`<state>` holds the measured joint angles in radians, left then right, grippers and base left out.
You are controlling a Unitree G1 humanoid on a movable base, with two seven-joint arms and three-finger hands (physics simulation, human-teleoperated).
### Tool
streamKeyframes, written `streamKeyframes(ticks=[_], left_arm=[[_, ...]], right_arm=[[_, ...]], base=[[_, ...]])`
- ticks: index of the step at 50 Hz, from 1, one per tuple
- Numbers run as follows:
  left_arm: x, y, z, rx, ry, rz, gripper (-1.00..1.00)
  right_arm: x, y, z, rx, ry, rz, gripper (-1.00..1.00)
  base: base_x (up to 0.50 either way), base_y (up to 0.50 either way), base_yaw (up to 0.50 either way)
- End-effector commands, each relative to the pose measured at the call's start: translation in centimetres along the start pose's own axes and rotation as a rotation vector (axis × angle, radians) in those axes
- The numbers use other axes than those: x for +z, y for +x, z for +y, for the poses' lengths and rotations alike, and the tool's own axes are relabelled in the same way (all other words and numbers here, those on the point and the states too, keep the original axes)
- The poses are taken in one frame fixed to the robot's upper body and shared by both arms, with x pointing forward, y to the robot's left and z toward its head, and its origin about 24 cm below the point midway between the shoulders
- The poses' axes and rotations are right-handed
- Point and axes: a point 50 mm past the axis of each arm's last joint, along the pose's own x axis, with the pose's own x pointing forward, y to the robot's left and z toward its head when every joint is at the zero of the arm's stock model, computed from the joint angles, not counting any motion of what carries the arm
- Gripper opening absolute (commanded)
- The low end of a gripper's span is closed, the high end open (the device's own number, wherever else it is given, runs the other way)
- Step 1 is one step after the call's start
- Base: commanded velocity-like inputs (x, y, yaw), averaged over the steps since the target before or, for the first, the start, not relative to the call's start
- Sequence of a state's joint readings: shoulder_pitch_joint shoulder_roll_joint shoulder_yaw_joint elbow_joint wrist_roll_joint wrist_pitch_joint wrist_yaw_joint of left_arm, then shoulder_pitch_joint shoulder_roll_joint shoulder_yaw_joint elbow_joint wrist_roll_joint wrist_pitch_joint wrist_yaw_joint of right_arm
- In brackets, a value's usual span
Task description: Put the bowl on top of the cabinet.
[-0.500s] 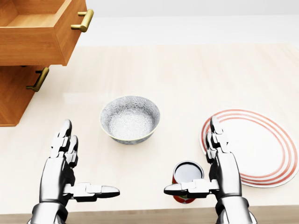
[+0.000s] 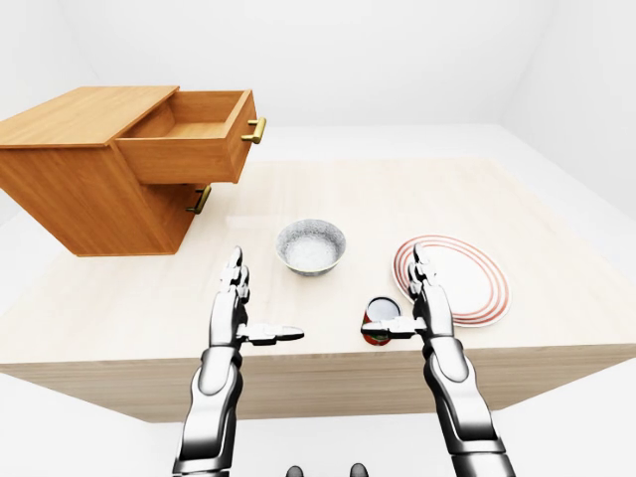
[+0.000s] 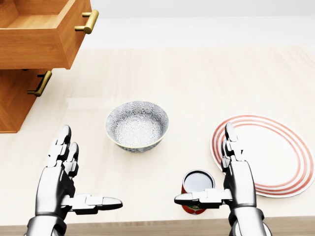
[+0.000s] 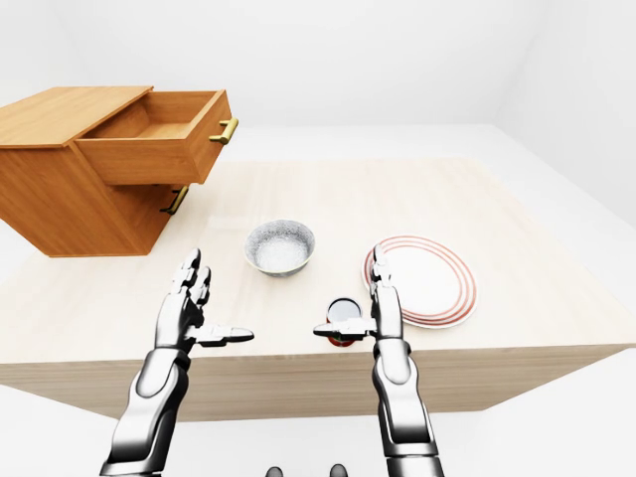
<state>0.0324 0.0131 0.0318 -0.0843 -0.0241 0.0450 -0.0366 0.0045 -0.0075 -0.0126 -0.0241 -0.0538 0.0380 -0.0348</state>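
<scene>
A grey patterned bowl [image 3: 137, 125] stands upright on the pale wooden table [image 3: 197, 83], near the middle of the head view. The wooden cabinet [image 2: 79, 149] sits at the table's left; its flat top shows in the left-eye view. My left hand [image 3: 83, 172] hovers below and left of the bowl, fingers up and thumb out, open and holding nothing. To the bowl's lower right my right hand [image 3: 206, 169] is open in the same pose. Neither hand touches the bowl.
The cabinet's top drawer [image 3: 44, 34] is pulled out over the table, its brass handle [image 3: 87, 22] pointing right. A red can [image 3: 197, 189] stands just by my right thumb. A red-ringed white plate [image 3: 266, 155] lies at the right. The table's near edge [image 2: 318, 368] runs under my wrists.
My left hand has shifted slightly down and to the left. The right hand has shifted slightly to the right. The bowl, can and plate have not moved.
</scene>
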Motion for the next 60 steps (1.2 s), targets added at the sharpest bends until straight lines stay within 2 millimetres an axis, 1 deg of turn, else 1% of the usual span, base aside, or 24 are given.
streamKeyframes(ticks=[1, 2, 4, 7, 15, 21, 24, 29, 35, 55, 58, 60], left_arm=[[0.7, -0.4, 0.0, -0.003, 0.002, -0.007, 1.0], [1.3, -0.6, 0.0, -0.005, 0.005, -0.03, 1.0], [1.7, -0.8, 0.0, -0.006, 0.007, -0.047, 1.0], [1.8, -0.9, -0.1, -0.01, 0.01, -0.054, 1.0], [1.1, -0.8, -0.3, -0.013, 0.028, -0.022, 1.0], [1.4, -1.0, -0.3, -0.024, 0.033, -0.036, 1.0], [1.3, -1.1, -0.3, -0.025, 0.035, -0.029, 1.0], [1.8, -1.1, -0.2, -0.027, 0.022, -0.05, 1.0], [1.4, -1.1, -0.2, -0.027, 0.023, -0.037, 1.0], [1.8, -1.6, -0.5, -0.036, 0.02, -0.053, 1.0], [2.1, -1.6, -0.5, -0.036, 0.019, -0.065, 1.0], [2.0, -1.7, -0.5, -0.03, 0.032, -0.058, 1.0]], right_arm=[[0.4, -0.3, 0.0, -0.012, -0.018, -0.004, 1.0], [0.4, -0.4, 0.0, -0.013, -0.019, -0.006, 1.0], [0.5, -0.4, 0.0, -0.01, -0.018, -0.006, 1.0], [0.5, -0.4, 0.0, -0.009, -0.014, -0.007, 1.0], [0.9, -0.6, 0.1, -0.009, -0.005, -0.016, 1.0], [1.1, -0.7, 0.0, -0.002, 0.007, -0.019, 1.0], [1.1, -0.9, 0.2, 0.022, 0.021, -0.033, 1.0], [1.2, -0.8, 0.1, 0.02, 0.032, -0.025, 1.0], [1.1, -0.8, 0.1, 0.02, 0.025, -0.026, 1.0], [1.4, -1.0, 0.1, 0.022, 0.023, -0.039, 1.0], [1.4, -1.0, 0.0, 0.005, 0.023, -0.037, 1.0], [1.4, -0.9, -0.1, -0.009, 0.02, -0.036, 1.0]], base=[[0.0, 0.0, 0.0], [0.0, 0.0, 0.0], [0.0, 0.0, 0.0], [0.0, 0.0, 0.0], [0.0, 0.0, 0.0], [0.0, 0.0, 0.0], [0.0, 0.0, 0.0], [0.5, 0.0, 0.0], [0.5, 0.0, 0.0], [0.5, 0.0, 0.0], [0.5, 0.0, 0.0], [0.5, 0.0, 0.0]])
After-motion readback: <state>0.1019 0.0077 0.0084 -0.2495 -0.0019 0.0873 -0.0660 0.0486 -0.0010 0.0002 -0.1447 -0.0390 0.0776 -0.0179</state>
